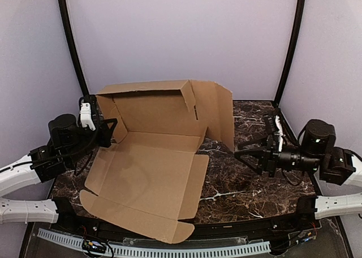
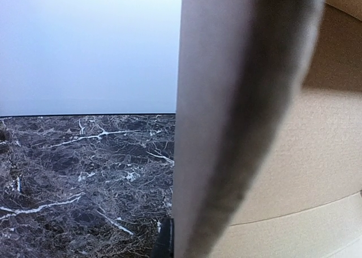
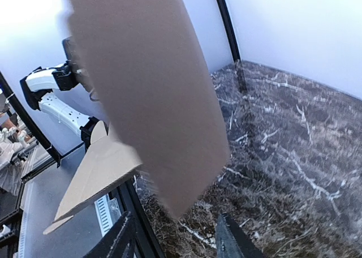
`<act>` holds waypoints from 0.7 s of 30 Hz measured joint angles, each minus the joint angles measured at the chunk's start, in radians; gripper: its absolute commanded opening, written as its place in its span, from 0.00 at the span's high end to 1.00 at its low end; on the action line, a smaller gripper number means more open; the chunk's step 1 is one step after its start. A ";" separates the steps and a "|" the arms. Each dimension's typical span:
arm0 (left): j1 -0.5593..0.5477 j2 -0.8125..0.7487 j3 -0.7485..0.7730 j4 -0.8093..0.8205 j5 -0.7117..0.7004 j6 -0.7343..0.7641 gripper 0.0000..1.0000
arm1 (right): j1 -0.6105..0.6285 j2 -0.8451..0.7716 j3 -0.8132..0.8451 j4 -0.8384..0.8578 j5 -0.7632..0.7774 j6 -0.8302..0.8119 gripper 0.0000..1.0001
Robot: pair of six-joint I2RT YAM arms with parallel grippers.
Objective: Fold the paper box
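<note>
your paper box (image 1: 153, 167) is held up in the air over the middle of the dark marble table (image 1: 249, 184), between your two arms. it is only partly made. the big flat bottom hangs above the table, and its near end sticks out a little past the front edge. the back wall (image 1: 155, 111) stands up. the right side flap (image 1: 218, 114) stands up too, on the side of your right arm.

your left gripper (image 1: 100, 128) is right at the left side flap (image 1: 117, 125), by the far left corner of the box. in the left wrist view a blurry cardboard edge (image 2: 226, 128) runs up the middle, very close to the camera. this gripper is shut, pinching the flap.

your right gripper (image 1: 244, 152) points at the low near corner of the right side flap, just beside it. in the right wrist view its two fingers (image 3: 121, 238) are spread wide, and the flap hangs blurry above the gap. you cannot tell if it touches them.
</note>
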 measured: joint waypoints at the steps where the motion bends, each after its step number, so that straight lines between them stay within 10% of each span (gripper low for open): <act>1: 0.000 -0.007 0.004 -0.011 0.003 0.014 0.99 | 0.000 -0.019 0.024 -0.022 -0.002 -0.014 0.47; 21: 0.000 -0.137 0.005 -0.100 0.255 0.149 0.99 | -0.004 0.061 0.385 -0.307 -0.237 -0.368 0.22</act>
